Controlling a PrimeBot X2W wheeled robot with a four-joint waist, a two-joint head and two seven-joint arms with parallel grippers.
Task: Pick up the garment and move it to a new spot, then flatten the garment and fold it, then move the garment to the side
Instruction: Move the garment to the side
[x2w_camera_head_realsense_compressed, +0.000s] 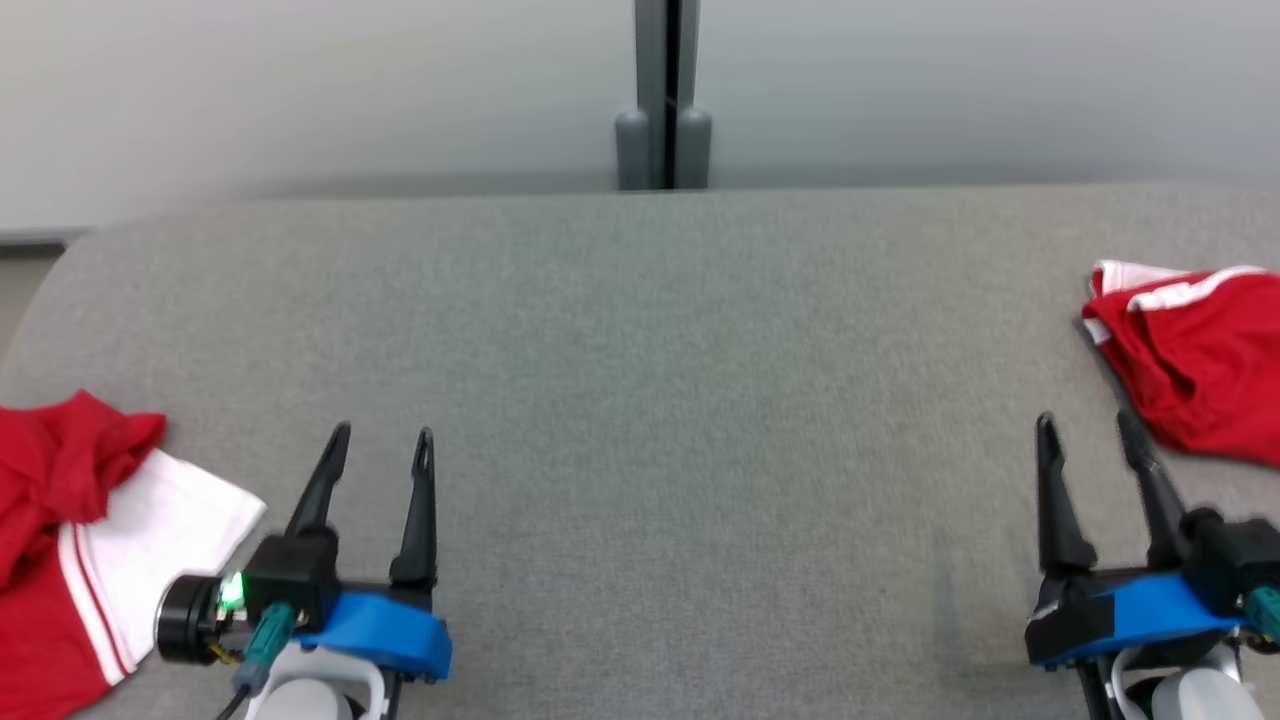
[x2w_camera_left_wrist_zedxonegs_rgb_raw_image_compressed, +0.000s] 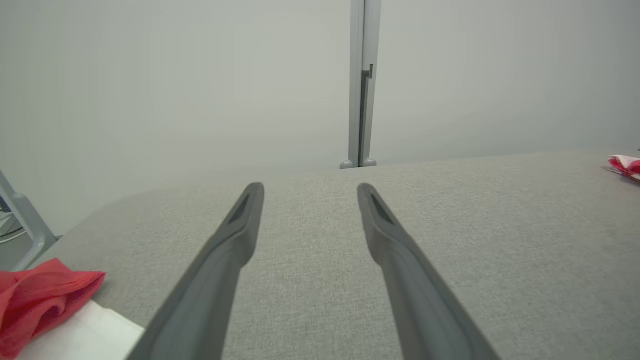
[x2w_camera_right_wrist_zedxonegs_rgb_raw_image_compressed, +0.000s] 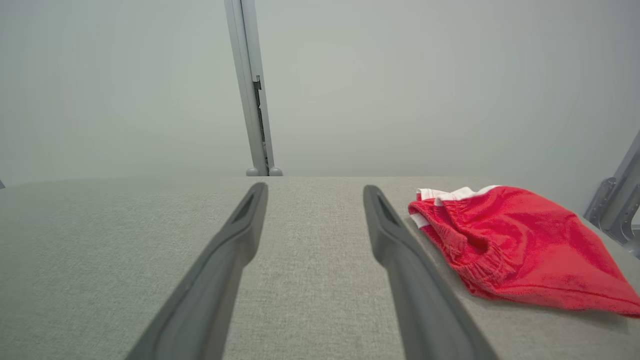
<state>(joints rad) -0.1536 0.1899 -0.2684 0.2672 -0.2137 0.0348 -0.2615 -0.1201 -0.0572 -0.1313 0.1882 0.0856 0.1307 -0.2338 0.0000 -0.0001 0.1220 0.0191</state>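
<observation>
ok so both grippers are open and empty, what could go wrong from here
1. The right gripper sits close beside the right-hand red garment; a sideways move might drag it out of shape.
2. The crumpled red-and-white garment by the left gripper is bunched, so a pinch may catch only one layer.

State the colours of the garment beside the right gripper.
The garment is red with white trim at its edge; the right wrist view shows it best.
</observation>
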